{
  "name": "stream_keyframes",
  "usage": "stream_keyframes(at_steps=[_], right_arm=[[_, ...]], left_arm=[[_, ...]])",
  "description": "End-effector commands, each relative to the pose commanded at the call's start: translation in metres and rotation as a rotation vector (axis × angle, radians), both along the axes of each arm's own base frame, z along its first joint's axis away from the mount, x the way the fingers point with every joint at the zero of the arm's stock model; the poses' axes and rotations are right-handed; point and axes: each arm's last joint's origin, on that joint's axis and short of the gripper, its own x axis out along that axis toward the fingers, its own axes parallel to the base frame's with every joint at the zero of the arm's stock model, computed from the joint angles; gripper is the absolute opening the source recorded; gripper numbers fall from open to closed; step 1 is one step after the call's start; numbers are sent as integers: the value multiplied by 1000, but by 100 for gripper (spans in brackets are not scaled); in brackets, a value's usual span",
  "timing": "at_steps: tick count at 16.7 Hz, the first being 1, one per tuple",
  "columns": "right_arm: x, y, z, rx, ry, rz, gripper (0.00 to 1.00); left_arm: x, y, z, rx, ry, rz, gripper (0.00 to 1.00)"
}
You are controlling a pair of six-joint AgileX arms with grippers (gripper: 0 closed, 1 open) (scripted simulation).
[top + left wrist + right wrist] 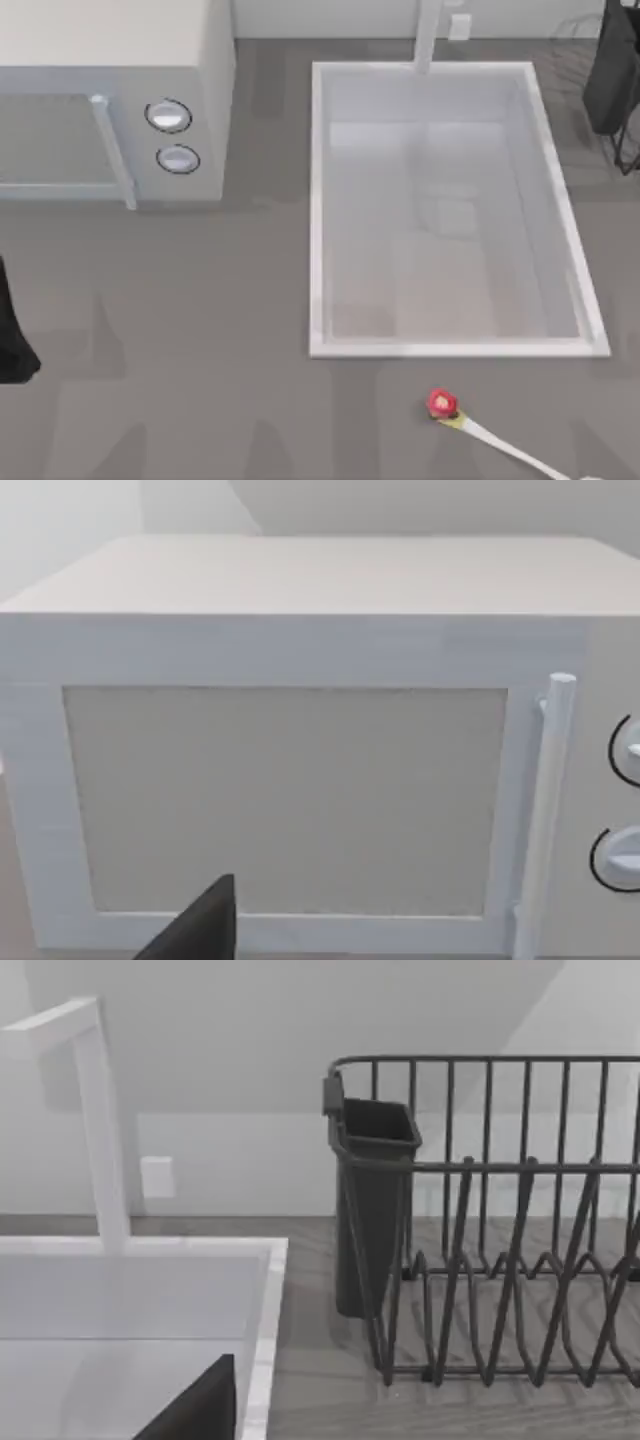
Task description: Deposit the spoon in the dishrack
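One spoon (480, 428) lies on the grey bench (200, 330) at five o'clock, just below the white sink (318, 200). The dishrack (615, 75) stands at two o'clock, beyond the sink. Whether either arm's jaws are released or clenched cannot be told.

microwave (120, 100) left | sink (318, 220) centre | dishrack (615, 80) right | spoon (480, 430) before sink

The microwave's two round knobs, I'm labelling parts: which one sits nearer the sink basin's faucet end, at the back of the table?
The upper knob in the top view. It sits farther back on the microwave panel; the other knob lies below it, toward the front.
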Motion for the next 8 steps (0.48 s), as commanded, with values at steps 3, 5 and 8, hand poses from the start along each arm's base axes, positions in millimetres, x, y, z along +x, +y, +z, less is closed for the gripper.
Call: stream_keyframes(at_steps=[3,5,8], right_arm=[[0,1,2,-3,11,9,100],[1,5,10,-16,63,48,100],[6,15,28,-58,217,141,100]], left_arm=[[0,0,0,0,0,0,100],[0,0,0,0,0,0,100],[0,0,0,0,0,0,100]])
